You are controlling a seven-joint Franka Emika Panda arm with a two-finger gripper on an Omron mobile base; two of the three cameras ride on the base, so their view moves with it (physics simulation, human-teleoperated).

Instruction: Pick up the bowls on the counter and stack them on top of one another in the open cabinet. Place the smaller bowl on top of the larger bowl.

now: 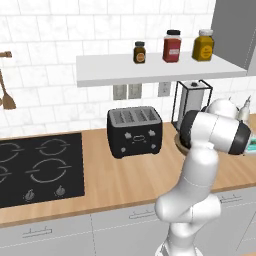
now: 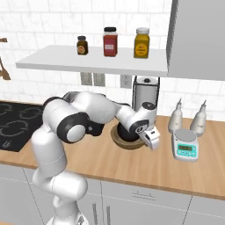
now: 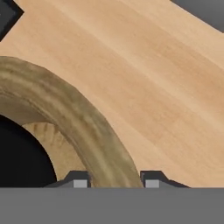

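- The tan wooden round bowl sits on the long light wooden counter, just in front of a wire-frame paper towel holder.
- The glossy black round bowl is already nested inside the wooden one; in the hand view it's the dark patch inside the tan rim.
- The white arm's two-finger gripper is down at the wooden bowl's near-right edge, one dark fingertip inside the rim and the other outside it. So the jaws straddle the wall, but I can't tell if they're actually pinching it.
- A black four-slot toaster stands to the left, near the black cooktop.
- To the right are a small teal kitchen scale and two white bottles.
- Up top, a white wall shelf holds three jars.
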